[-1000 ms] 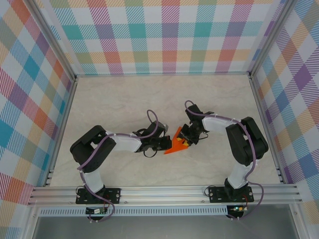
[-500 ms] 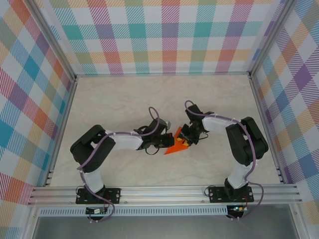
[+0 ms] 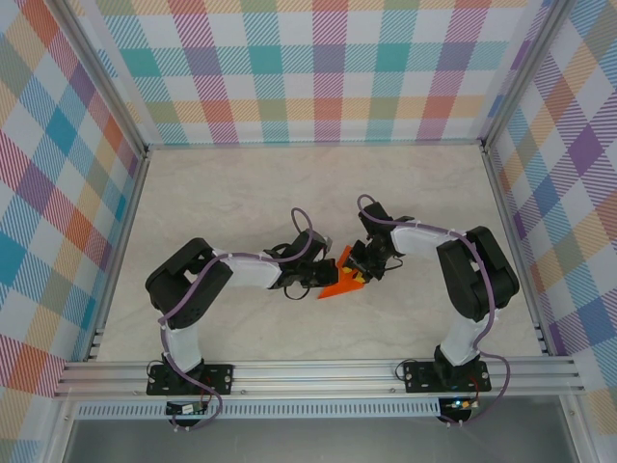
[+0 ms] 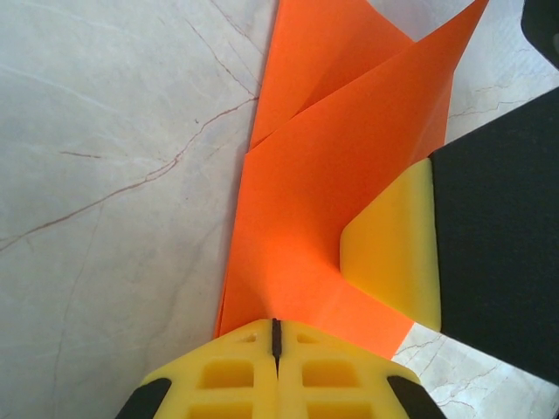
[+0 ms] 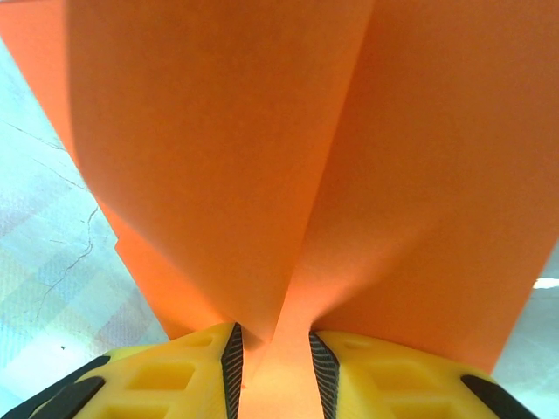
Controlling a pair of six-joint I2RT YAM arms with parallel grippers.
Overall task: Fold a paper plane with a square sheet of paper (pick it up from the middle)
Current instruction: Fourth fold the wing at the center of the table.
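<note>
Orange paper [image 5: 288, 166] sits between the right pincer's [image 5: 275, 358] parted yellow fingers [image 5: 175, 375].

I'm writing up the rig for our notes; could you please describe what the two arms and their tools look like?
Both arms have black joint housings and white link covers, with a purple cable looping along each down to black base plates. The left tool and right tool have yellow moulded fingers with rectangular cut-outs over black bodies; the right one's inner faces carry ribbed black pads.
</note>
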